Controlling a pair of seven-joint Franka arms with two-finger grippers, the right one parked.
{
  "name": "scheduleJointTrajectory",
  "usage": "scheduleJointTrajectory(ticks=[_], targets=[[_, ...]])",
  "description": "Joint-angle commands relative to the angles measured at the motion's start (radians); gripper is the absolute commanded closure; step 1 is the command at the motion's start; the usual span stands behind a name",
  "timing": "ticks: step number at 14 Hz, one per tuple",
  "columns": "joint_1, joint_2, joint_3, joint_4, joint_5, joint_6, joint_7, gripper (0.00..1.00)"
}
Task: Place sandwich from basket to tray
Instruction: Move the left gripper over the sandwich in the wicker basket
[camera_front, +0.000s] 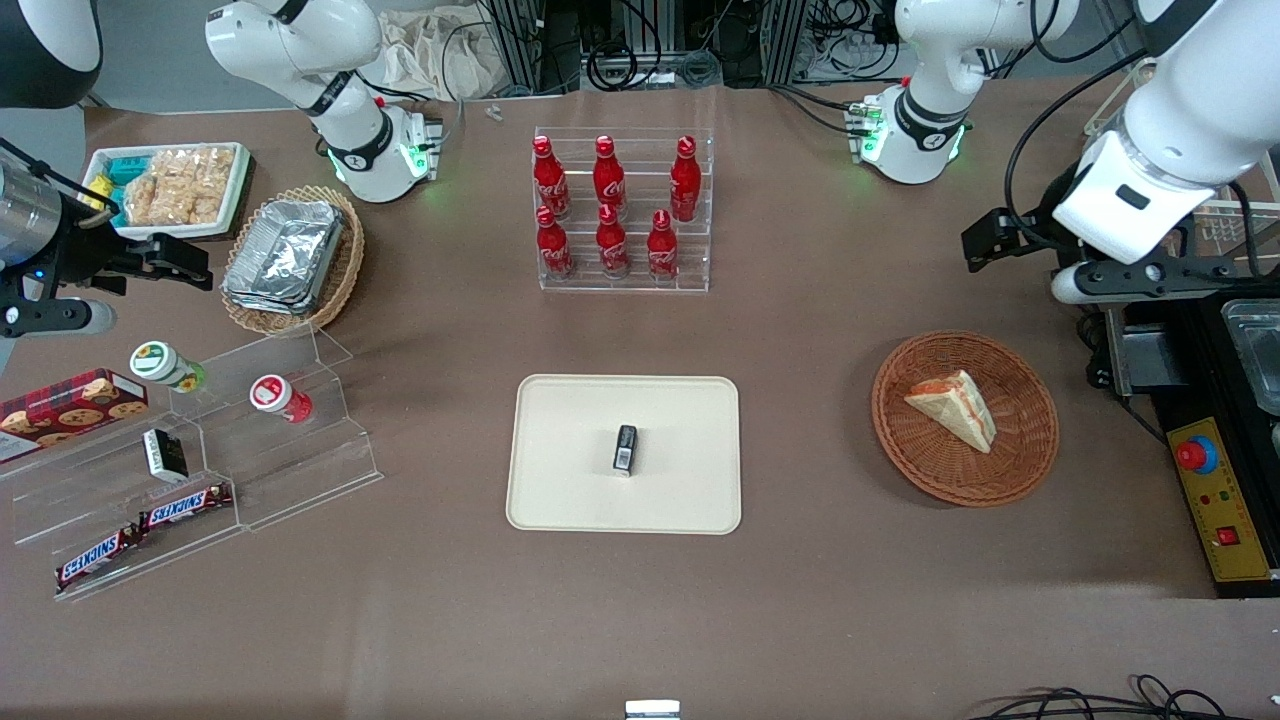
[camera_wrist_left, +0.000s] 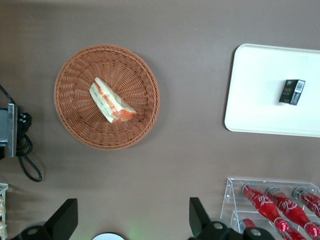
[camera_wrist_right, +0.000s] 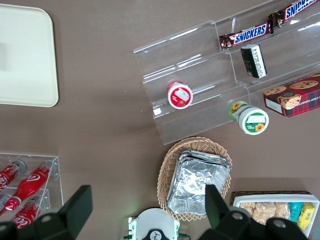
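Observation:
The sandwich (camera_front: 955, 405) is a pale wedge with red-orange filling, lying in the reddish-brown woven basket (camera_front: 900, 440) toward the working arm's end of the table. It also shows in the left wrist view (camera_wrist_left: 111, 101), inside the basket (camera_wrist_left: 70, 120). The cream tray (camera_front: 560, 480) lies at the table's middle, beside the basket, and shows in the left wrist view (camera_wrist_left: 255, 100). My left gripper (camera_front: 985, 245) hangs high above the table, farther from the front camera than the basket. Its fingers are wide apart and empty (camera_wrist_left: 132, 205).
A small black box (camera_front: 625, 448) lies on the tray. A clear rack of red bottles (camera_front: 620, 210) stands farther back than the tray. A yellow control panel with a red button (camera_front: 1210, 480) sits beside the basket at the table's end.

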Motion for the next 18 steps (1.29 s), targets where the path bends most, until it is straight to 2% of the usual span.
scheduleJointTrajectory(ticks=[1,4,6,8,11,14,15,17,18], targets=[[0.039,0.009,-0.006,0.044,0.012,-0.036,0.02,0.0],[0.042,0.018,-0.003,0.019,0.015,-0.036,-0.003,0.0],[0.051,0.016,0.011,-0.063,0.032,-0.006,-0.007,0.0],[0.063,0.004,0.017,-0.207,0.057,0.132,-0.01,0.0],[0.102,-0.001,0.017,-0.419,0.061,0.373,-0.117,0.0],[0.105,0.053,0.017,-0.565,0.063,0.597,-0.333,0.0],[0.103,0.103,0.019,-0.57,0.066,0.613,-0.412,0.0],[0.102,0.191,0.017,-0.574,0.179,0.666,-0.518,0.0],[0.102,0.235,0.017,-0.574,0.207,0.706,-0.6,0.0]])
